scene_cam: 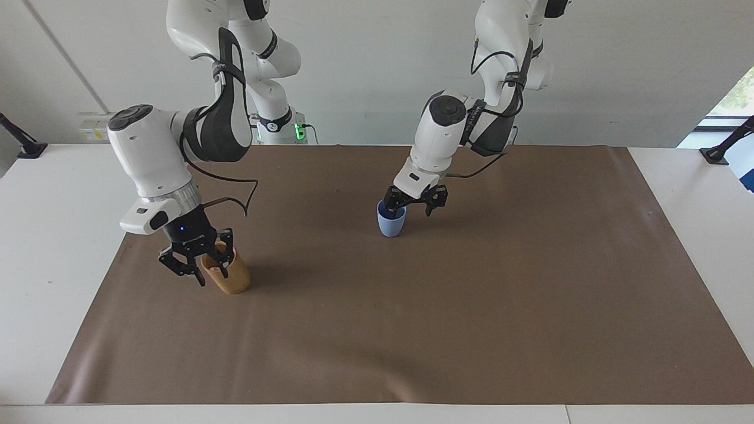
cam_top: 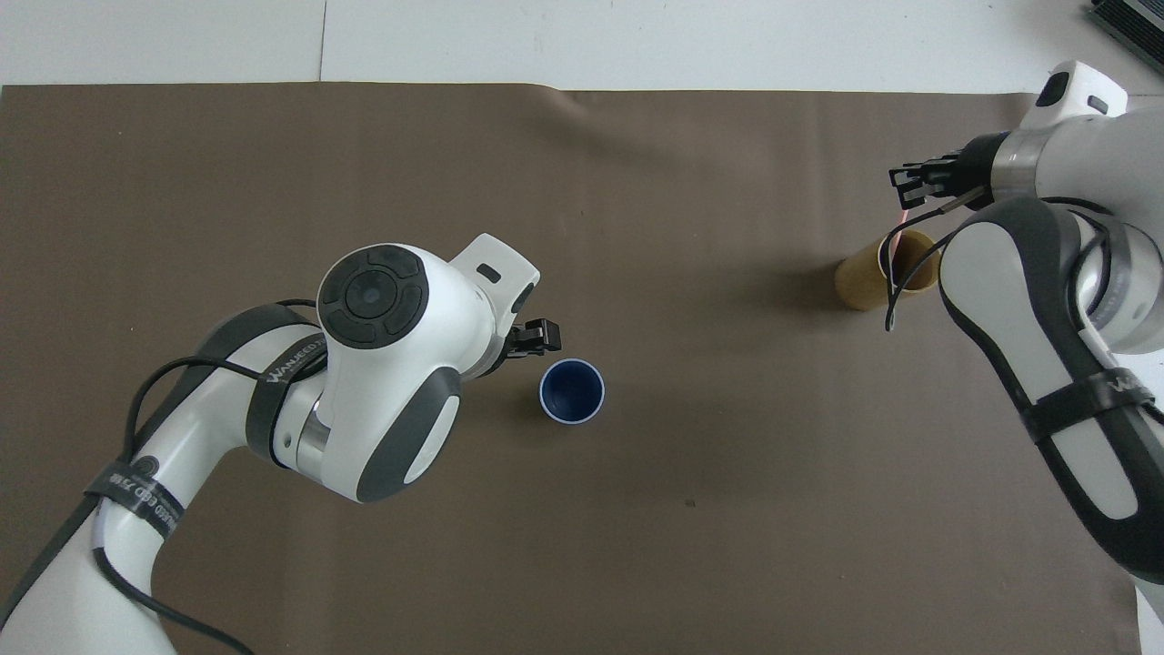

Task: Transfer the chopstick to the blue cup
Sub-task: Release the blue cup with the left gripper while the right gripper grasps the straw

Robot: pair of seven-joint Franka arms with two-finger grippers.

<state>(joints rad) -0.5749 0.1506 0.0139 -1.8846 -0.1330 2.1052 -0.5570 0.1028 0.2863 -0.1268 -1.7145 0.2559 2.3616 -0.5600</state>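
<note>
Chopstick point(cam_top: 898, 238), one only, stands in the single tan cylinder point(scene_cam: 231, 277) toward the right arm's end of the desk point(scene_cam: 70, 194), the right pincer point(scene_cam: 207, 268) closing on it. One blue cup point(cam_top: 572, 392) stands mid-desk; left pincer point(scene_cam: 415, 204) released beside it.

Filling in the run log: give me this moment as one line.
right gripper: closing on chopstick at tan cup | left gripper: open beside blue cup | blue cup: upright, no chopstick
</note>
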